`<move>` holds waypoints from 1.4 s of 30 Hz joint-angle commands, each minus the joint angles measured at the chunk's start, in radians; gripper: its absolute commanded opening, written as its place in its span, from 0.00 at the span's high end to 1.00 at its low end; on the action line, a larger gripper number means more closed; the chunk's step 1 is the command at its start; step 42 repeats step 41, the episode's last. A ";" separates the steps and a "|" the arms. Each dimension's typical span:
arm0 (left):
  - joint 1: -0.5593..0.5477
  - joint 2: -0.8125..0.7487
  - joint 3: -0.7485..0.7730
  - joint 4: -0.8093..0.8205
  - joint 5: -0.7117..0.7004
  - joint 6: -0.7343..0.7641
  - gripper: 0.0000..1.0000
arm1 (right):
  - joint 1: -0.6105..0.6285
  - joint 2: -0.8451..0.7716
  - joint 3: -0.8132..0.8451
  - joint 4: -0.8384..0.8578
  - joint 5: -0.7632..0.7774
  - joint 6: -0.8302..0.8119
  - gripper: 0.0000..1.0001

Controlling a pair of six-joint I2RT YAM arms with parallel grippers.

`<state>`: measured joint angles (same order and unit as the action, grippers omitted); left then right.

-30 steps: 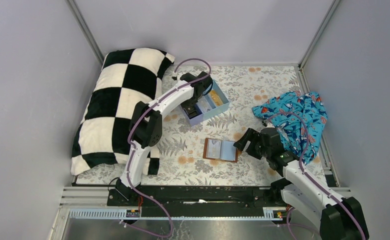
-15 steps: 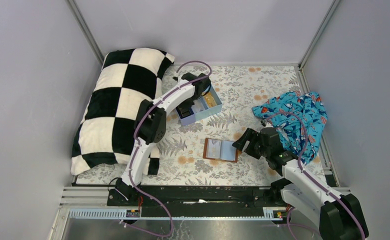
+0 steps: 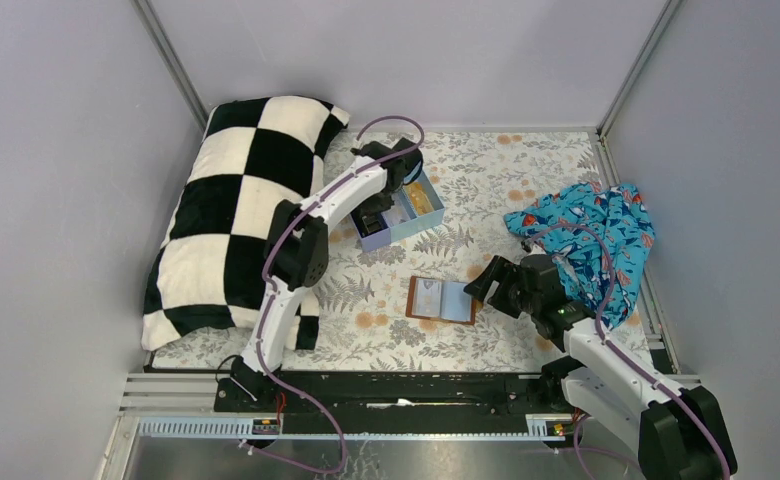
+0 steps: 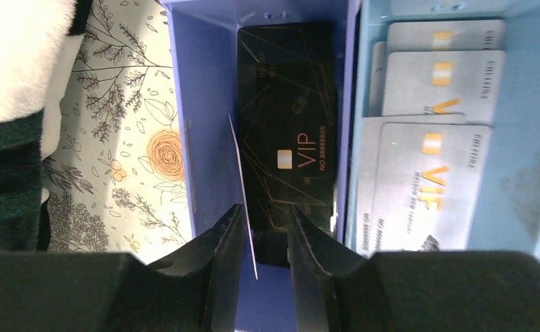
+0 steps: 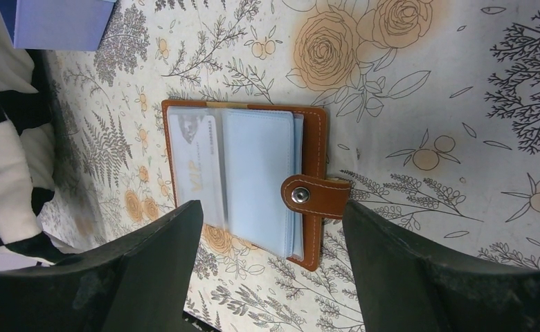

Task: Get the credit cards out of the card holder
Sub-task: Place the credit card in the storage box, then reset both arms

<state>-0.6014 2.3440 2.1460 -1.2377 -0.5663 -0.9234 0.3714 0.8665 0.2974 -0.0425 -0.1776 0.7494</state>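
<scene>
So at this point your left gripper [image 4: 266, 225] was down in the end compartment of the blue tray [image 4: 184, 104]. Its jaws were parted only a little, with a pale card [image 4: 241, 187] standing on edge between them and leaning on one finger. The gap was way wider than the card, so I'd call that pincer open, not pinching. It looked like a drop-off to me. Edge-on makes sense, since that's how a flat card slips down past the tray wall. A black card [image 4: 288, 124] lay under it, and the next compartment had a fanned pile of silver cards [image 4: 426, 187].

Your right gripper [image 5: 271, 207] hung over the card holder [image 5: 253, 180] with its fingers spread wide either side of it, touching nothing as far as I could tell. The holder lay opened flat on the floral cloth [image 5: 426, 83], well apart from the tray, with its snap tab out to one side. My guess is you'd parked that arm there ready to pin it down or pull from it.

The right wrist showed at least one whitish card [image 5: 194, 166] in a clear sleeve, so the job wasn't done. From the top that was just a pale blur. The top view gave you what neither wrist did: a gold card [image 3: 425, 200] in the far compartment, and how far apart the two arms were
</scene>
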 commanded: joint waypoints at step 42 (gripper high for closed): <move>-0.043 -1.505 -1.284 0.870 0.163 0.361 0.34 | 0.003 -0.299 0.302 -0.243 0.626 -0.235 0.00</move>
